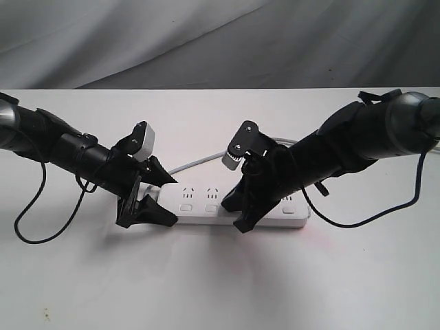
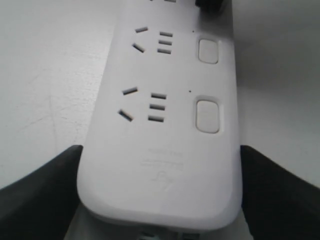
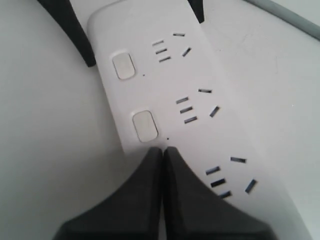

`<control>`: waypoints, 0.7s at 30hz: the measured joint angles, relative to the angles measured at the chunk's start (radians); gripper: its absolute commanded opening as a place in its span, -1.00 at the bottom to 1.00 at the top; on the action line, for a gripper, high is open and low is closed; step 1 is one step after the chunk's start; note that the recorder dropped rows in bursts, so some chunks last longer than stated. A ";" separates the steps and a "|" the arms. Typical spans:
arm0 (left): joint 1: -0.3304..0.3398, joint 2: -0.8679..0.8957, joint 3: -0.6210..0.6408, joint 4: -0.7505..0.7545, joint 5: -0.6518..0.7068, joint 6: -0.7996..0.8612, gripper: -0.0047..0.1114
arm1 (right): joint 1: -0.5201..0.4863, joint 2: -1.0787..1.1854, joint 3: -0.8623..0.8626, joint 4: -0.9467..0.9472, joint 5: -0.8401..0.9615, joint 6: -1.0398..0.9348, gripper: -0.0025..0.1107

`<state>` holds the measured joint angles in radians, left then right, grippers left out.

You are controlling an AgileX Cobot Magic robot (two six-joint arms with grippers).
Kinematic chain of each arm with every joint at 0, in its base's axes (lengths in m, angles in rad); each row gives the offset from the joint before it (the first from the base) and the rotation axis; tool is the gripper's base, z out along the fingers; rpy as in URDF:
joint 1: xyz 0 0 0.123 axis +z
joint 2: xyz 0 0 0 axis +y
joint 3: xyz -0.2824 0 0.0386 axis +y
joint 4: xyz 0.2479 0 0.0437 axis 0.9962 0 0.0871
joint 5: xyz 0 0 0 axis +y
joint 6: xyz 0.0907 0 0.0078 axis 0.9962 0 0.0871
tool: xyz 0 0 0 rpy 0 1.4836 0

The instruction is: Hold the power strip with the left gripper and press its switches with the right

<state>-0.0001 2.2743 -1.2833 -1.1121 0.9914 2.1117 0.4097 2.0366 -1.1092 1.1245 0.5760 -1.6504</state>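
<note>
The white power strip (image 1: pixel 206 205) lies across the middle of the table, its grey cord (image 1: pixel 199 163) running off behind it. My left gripper (image 1: pixel 161 201) is shut on the strip's left end; in the left wrist view its black fingers (image 2: pixel 40 190) press both long sides of the rounded end (image 2: pixel 160 180). My right gripper (image 3: pixel 162 150) is shut, fingertips together, resting on the strip's top just past the second switch (image 3: pixel 145 126) from the held end. The first switch (image 3: pixel 123 66) lies beyond it. In the exterior view the right gripper (image 1: pixel 237 214) stands over the strip's middle.
The white table (image 1: pixel 220 282) carries only the strip and the arms. A thin black cable (image 1: pixel 27 220) loops under the left arm and another (image 1: pixel 364 218) hangs under the right arm. A grey cloth backdrop (image 1: pixel 220 41) stands behind the table.
</note>
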 measured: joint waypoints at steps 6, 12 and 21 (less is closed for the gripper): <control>0.000 0.000 0.000 0.000 0.000 0.000 0.25 | 0.000 0.004 -0.006 -0.032 0.002 0.046 -0.96; 0.000 0.000 0.000 0.000 0.000 0.000 0.25 | -0.005 0.006 -0.016 -0.144 0.008 0.163 -0.96; 0.000 0.000 0.000 -0.002 0.000 0.000 0.25 | -0.032 0.002 -0.016 -0.160 0.036 0.202 -0.96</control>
<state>-0.0001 2.2743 -1.2833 -1.1142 0.9914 2.1117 0.3774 2.0389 -1.1257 0.9650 0.6120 -1.4482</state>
